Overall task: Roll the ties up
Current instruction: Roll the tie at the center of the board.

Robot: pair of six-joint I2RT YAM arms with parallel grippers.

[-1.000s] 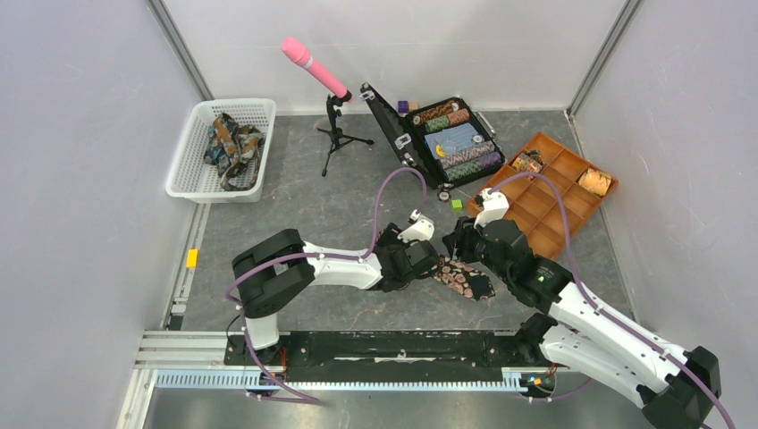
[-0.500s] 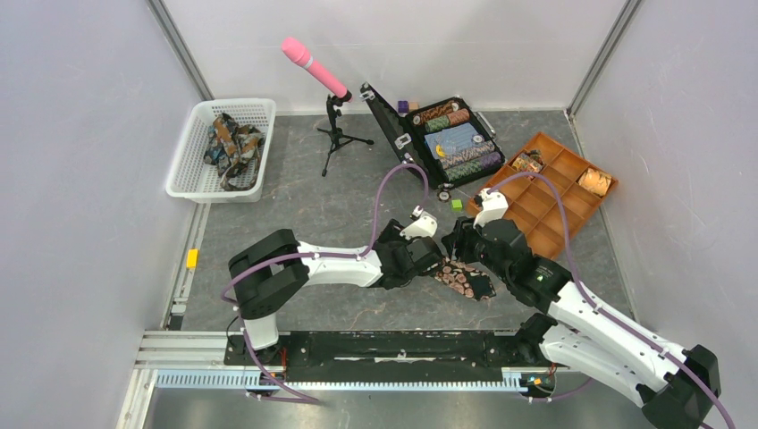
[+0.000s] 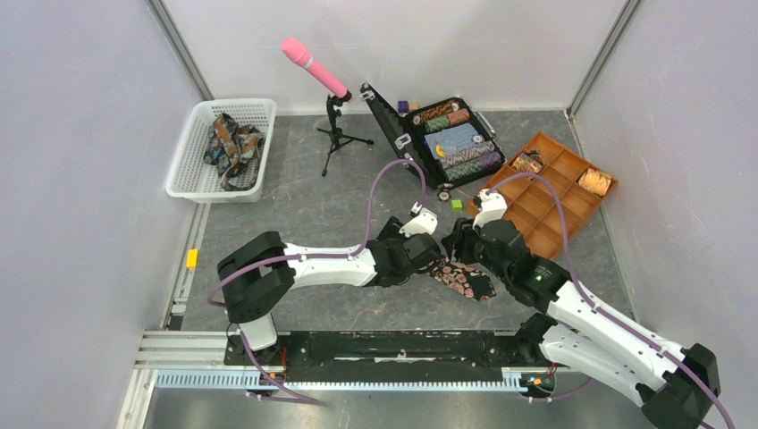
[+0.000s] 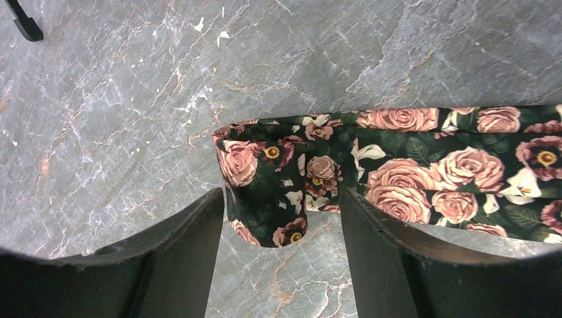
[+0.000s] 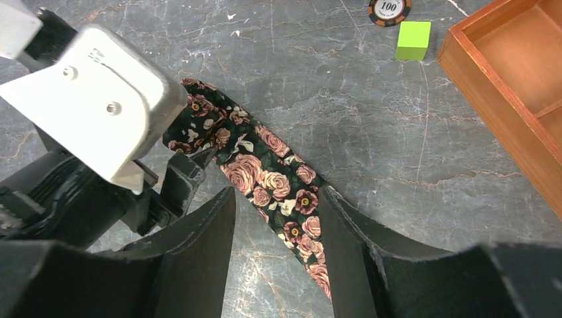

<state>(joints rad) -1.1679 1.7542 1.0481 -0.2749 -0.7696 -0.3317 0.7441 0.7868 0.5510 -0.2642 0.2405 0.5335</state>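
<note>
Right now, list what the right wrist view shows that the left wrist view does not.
Only the right wrist view: a poker chip marked 100, a green block, the corner of a wooden tray, and the left arm's silver wrist housing. Only the left wrist view: a close look at the fold at the end of the tie, and a black stand foot in the top corner. Both: the tie, rose-printed, lying on the grey table between that camera's own open jaws.
</note>
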